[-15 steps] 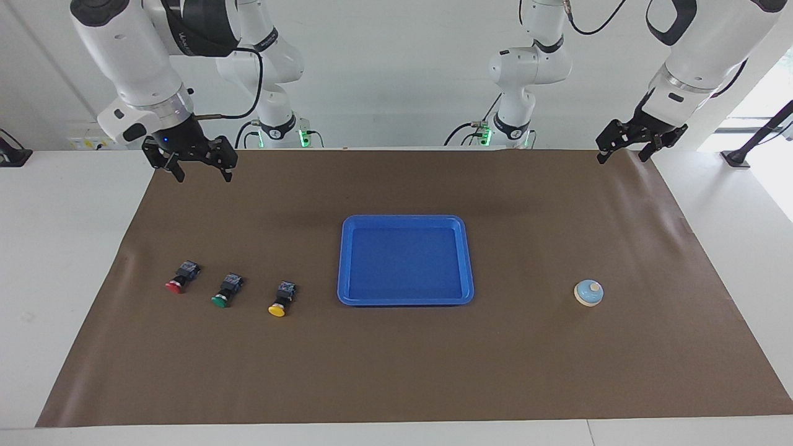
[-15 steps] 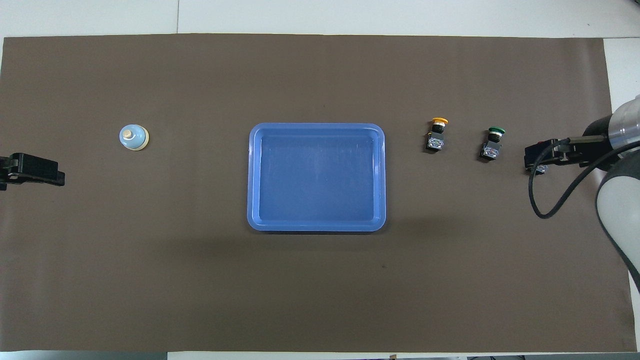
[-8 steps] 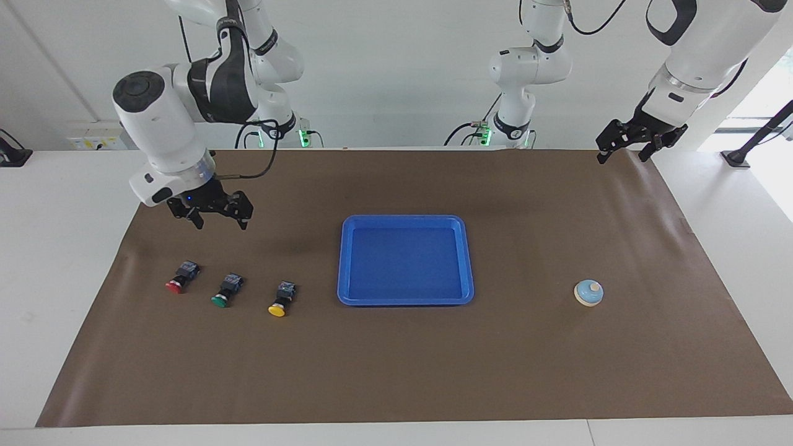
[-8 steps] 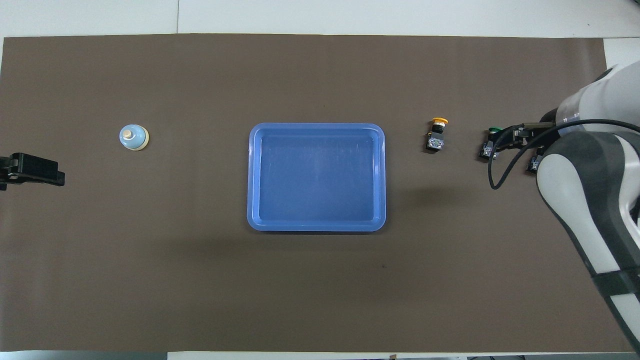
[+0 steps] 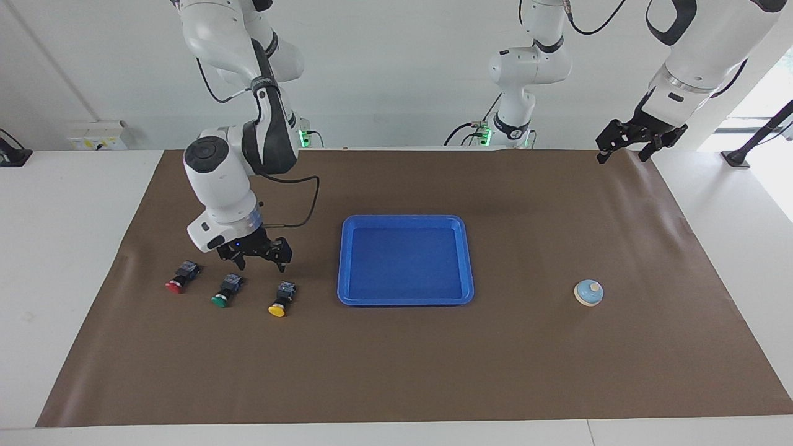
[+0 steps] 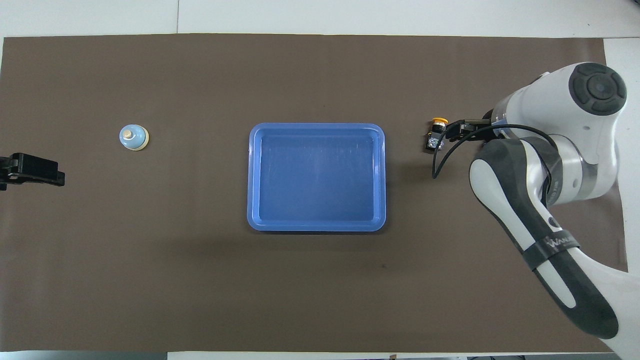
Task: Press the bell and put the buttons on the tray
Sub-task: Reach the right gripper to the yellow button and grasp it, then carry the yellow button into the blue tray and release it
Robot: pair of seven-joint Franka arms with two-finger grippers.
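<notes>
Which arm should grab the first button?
Right. The right gripper hangs open just above the green button and yellow button; the left gripper waits at the table's other end.

Only the right arm has moved. A second ago its hand [image 5: 261, 262] hung high over the corner of the brown mat [image 5: 396, 371] by the robots' edge of the desk; half a second ago it had dropped partway toward the row of buttons. Now it is low, just above the mat, over the gap between the green button [image 5: 225, 290] and the yellow button [image 5: 282, 298] — its fingers spread, touching neither. In the overhead view the arm's bulk has swung in and now hides the green button and the red button [image 5: 181, 277], leaving only the yellow one in sight beside the hand's tip.
</notes>
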